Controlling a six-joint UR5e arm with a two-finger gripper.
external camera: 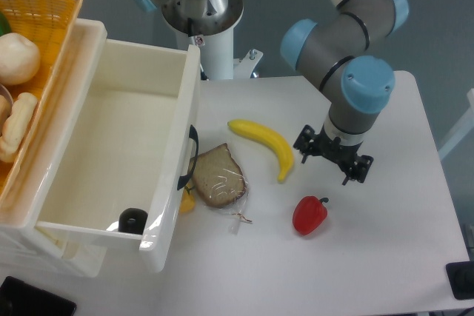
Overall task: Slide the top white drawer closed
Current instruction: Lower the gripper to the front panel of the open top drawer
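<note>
The top white drawer point(118, 146) stands pulled far out at the left, its black curved handle point(189, 159) facing the table. A small black object point(132, 220) lies in its front corner. My gripper point(333, 157) hangs over the table at the right, right of the banana point(264, 143) and behind the red pepper point(309, 214), well away from the drawer. It points down under the wrist, and its open black fingers show from above, with their tips in view. It holds nothing that I can see.
A yellow woven basket point(52, 12) with food sits on top at the far left. A wrapped bread slice point(218, 177) lies right in front of the drawer handle. A second arm's base point(200, 5) stands behind the drawer.
</note>
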